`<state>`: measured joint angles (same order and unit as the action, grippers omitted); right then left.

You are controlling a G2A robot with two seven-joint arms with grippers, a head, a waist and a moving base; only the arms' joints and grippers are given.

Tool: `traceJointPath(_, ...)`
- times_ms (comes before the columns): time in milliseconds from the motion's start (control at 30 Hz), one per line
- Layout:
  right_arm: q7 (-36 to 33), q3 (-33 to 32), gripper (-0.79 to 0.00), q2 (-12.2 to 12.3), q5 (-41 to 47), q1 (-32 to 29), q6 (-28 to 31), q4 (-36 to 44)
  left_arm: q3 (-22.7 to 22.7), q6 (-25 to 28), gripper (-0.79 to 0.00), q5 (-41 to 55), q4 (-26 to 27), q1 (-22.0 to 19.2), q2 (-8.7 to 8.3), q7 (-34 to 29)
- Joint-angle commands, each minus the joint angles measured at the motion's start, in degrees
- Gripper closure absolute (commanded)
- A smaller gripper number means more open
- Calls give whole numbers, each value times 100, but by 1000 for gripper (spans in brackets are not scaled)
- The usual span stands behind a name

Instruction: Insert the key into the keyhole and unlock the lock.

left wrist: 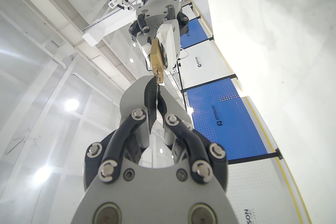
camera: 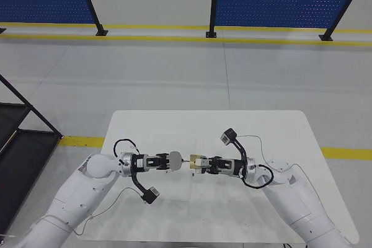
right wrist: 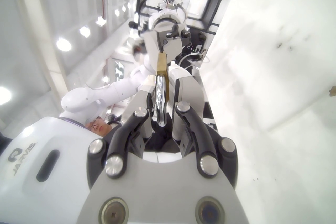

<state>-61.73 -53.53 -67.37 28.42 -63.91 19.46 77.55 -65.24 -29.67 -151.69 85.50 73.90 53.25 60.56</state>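
Note:
Both arms meet tip to tip over the middle of the white table (camera: 273, 130). My right gripper (camera: 203, 163) (right wrist: 159, 93) is shut on the brass padlock (camera: 196, 162) (right wrist: 161, 64), whose silver shackle (right wrist: 160, 101) lies between its fingers. The padlock's keyhole end faces my left gripper (camera: 173, 162) (left wrist: 155, 90). That gripper is shut on the key (left wrist: 159, 78), and the key's blade sits in the keyhole at the bottom of the padlock (left wrist: 155, 55). Most of the key's head is hidden between the black pads (left wrist: 150, 96).
A black metal rack (camera: 12, 136) stands on the floor left of the table. Blue barrier panels (camera: 37, 9) line the back. Cables hang off both wrists over the table's middle.

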Motion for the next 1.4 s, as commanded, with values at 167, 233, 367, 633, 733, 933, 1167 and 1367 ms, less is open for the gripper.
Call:
traceJointPath(167, 34, -15, 0, -6, -27, -13, 1, 13, -14, -8, 0, 14, 23, 16, -4, 14)
traceJointPath(233, 41, -19, 0, -7, -39, -13, -11, 16, -19, -5, 0, 17, 29, 21, -5, 10)
traceJointPath(367, 52, -30, 0, -10, -42, -20, -16, 24, -28, -1, 0, 17, 38, 29, -8, 12)
traceJointPath(633, 38, -44, 0, -14, -55, -32, -8, 40, -20, 22, 0, 3, 47, 26, -7, 9)
traceJointPath(733, 24, -46, 0, -15, -73, -33, -10, 49, -8, 20, 0, 0, 39, 16, -3, 4)
traceJointPath(933, 5, -45, 0, -19, -83, -39, -32, 55, 22, 31, 0, -2, 31, -6, 4, 20)
traceJointPath(1167, -26, -34, 0, -26, -119, -33, -15, 68, 89, 39, 0, -15, 19, -42, 20, 12)
traceJointPath(1367, 20, -38, 0, -32, -129, -49, 6, 79, 120, 29, 0, -52, 7, -63, 30, -27)
